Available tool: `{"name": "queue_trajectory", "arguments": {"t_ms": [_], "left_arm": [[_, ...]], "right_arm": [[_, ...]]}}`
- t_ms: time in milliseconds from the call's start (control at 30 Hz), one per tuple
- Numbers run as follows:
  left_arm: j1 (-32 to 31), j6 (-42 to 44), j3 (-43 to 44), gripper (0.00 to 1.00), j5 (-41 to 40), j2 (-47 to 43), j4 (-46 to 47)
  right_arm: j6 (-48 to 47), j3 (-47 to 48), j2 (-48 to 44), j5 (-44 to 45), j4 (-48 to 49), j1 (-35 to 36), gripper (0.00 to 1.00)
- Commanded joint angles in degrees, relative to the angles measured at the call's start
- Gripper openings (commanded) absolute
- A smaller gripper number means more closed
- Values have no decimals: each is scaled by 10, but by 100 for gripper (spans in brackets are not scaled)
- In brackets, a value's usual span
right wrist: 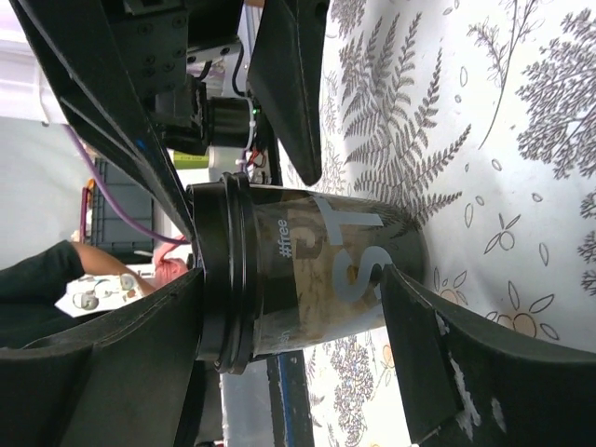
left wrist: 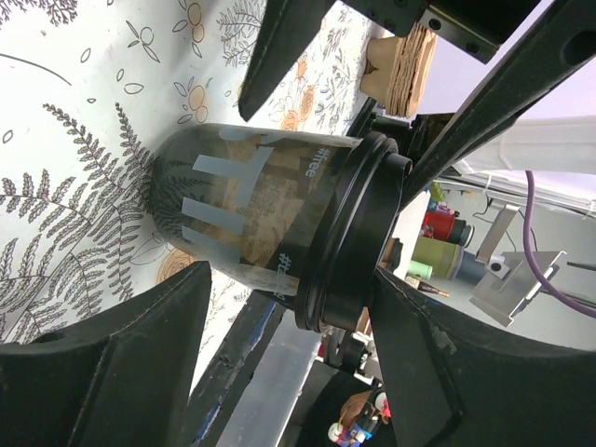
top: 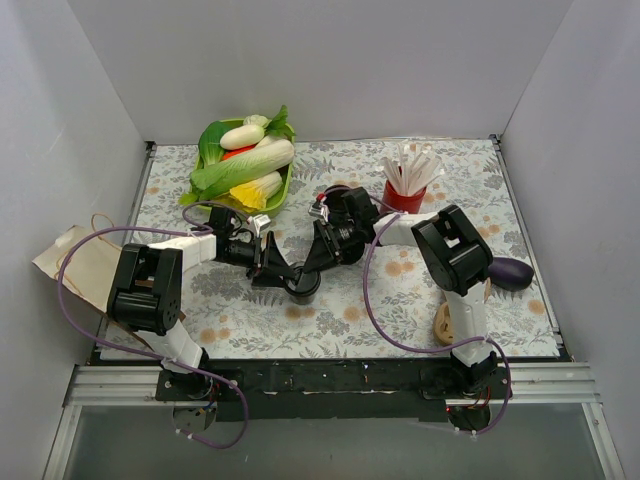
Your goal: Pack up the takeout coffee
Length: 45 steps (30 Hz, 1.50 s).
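Note:
The takeout coffee (top: 304, 288), a dark printed cup with a black lid, stands upright on the flowered cloth at mid table. Both arms reach in to it. My left gripper (top: 283, 275) comes from the left and my right gripper (top: 312, 262) from behind right. In the left wrist view the coffee (left wrist: 251, 214) sits just past the left gripper (left wrist: 293, 275); one finger brushes the lid, the other is clear of the base. In the right wrist view the right gripper (right wrist: 293, 277) has its tips against the side of the coffee (right wrist: 307, 270). Both pairs of jaws stand apart, clamping nothing.
A green tray (top: 204, 150) of vegetables lies at the back left. A red cup of white sticks (top: 405, 195) stands behind the right arm. A purple eggplant (top: 512, 272) and a tan pulp piece (top: 443, 322) lie at right. A paper bag (top: 75, 265) lies off the left edge.

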Motion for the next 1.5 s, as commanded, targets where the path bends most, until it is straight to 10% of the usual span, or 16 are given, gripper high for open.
{"name": "queue_trajectory", "arguments": {"t_ms": [0,467,967,1167,1300,1467], "left_arm": [[0,-10,-8,66,11,-8,11],[1,-14,-19,65,-25,21,32],[0,-8,-22,65,-25,14,38],[0,-6,-22,65,-23,15,37],[0,1,-18,65,-25,13,35],[0,7,-17,65,-32,5,34]], "right_arm": [[67,-29,2,-44,117,1,79],[266,-104,9,-85,504,-6,76],[240,-96,-27,-88,595,-2,87],[134,-56,-40,-75,425,-3,96],[-175,56,-69,-10,73,-3,98],[-390,87,-106,35,-93,-3,98]]}}
